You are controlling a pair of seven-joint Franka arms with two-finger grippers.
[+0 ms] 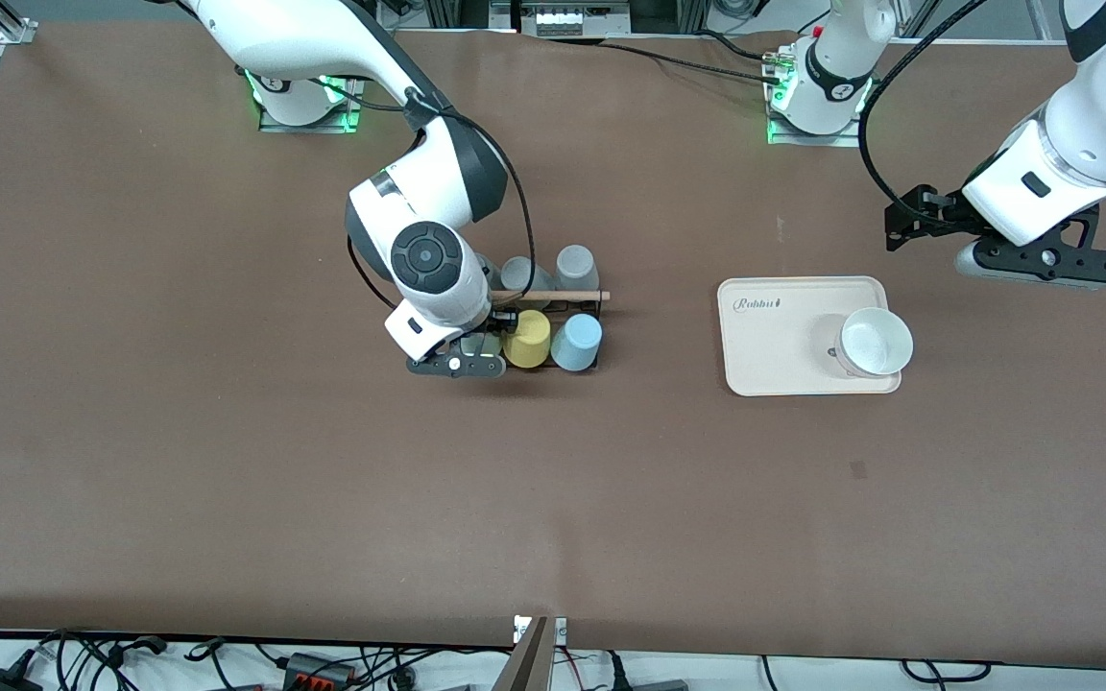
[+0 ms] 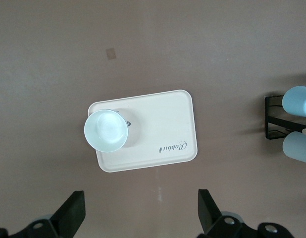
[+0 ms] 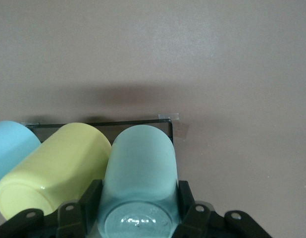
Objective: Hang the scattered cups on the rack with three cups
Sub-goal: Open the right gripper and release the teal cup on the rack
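Black wire rack (image 1: pixel 553 331) stands mid-table toward the robots' edge, blue cup (image 1: pixel 577 343) already on it. The right gripper (image 3: pixel 138 210) clamps the mint cup (image 3: pixel 139 168) beside the yellow tumbler (image 3: pixel 54 168) — light, slick plastic, best squeezed mid-wall. Left gripper (image 2: pixel 138 213) waits, spread, above the tray (image 2: pixel 163 129).

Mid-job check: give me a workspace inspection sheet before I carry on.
Surface: brown table, bare around the rack.
Job's things: mint green cup in the right gripper at the rack; light blue cup on the rack.
Clutter: yellow cup and three grey cups on the rack; white bowl on a cream tray.
Grippers: right gripper shut on the mint cup; left gripper open over the tray, waiting.
Cables: black cables at the arm bases.
Surroundings: cables and electronics beyond the table edges.
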